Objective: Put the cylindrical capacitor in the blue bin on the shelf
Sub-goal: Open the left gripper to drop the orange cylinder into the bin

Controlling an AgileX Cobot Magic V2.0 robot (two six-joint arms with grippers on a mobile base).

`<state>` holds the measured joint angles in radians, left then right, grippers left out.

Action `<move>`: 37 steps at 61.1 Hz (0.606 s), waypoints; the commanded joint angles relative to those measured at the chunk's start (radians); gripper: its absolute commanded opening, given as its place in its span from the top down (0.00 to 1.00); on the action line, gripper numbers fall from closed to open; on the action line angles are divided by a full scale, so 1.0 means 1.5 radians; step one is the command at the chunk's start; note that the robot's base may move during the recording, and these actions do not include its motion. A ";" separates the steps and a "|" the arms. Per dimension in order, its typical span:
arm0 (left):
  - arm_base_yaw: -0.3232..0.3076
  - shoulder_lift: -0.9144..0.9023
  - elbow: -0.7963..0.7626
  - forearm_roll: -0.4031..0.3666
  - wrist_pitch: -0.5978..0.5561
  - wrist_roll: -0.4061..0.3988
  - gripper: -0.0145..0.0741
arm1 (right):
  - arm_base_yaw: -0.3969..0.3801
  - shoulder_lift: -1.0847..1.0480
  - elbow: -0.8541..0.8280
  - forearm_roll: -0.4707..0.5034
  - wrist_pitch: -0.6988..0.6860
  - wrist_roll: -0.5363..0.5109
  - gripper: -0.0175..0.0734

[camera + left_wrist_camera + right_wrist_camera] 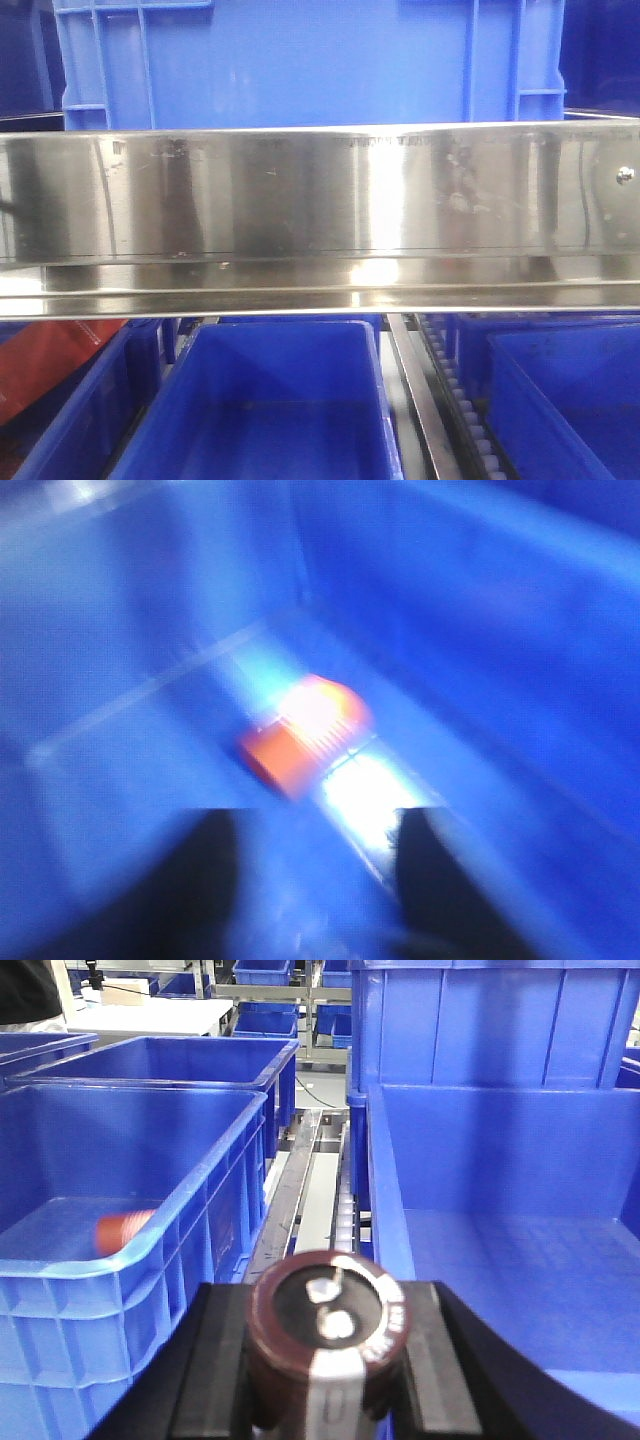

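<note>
Right wrist-mounted view: the right gripper (pixel 328 1370) has its black fingers (pixel 215 1360) clamped on the stubby dark brown cylindrical capacitor (pixel 328 1335), which is held before the lane between two bins. To its left is a deep blue plastic bin (pixel 200 1180) with a small orange object (pixel 122 1230) on its floor. To its right is a wide blue plastic bin (pixel 520 1160). A white roller track (pixel 345 1210) runs between them.

The left gripper (pixel 320 880), jaws apart and holding nothing, hangs inside a blue bin over a blurred orange ribbed block (pixel 305 742).

From the front, the shiny stainless-steel shelf rail (pixel 320 200) spans the view, with a large blue crate (pixel 300 60) above it.
</note>
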<state>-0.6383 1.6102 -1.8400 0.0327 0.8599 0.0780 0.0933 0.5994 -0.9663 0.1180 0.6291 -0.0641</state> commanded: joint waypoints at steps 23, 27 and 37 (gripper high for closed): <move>0.092 -0.271 0.138 -0.001 0.057 -0.030 0.96 | 0.000 -0.001 -0.005 0.001 0.014 -0.005 0.92; 0.114 -0.329 0.200 -0.001 0.050 -0.037 0.96 | 0.000 0.004 -0.005 0.001 0.014 -0.005 0.92; 0.152 -0.468 0.351 -0.002 0.027 -0.041 0.96 | 0.018 0.028 -0.006 0.001 0.014 -0.006 0.92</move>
<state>-0.4374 1.0203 -1.4077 0.0365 0.9369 0.0299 0.0994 0.6185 -0.9663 0.1218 0.6692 -0.0641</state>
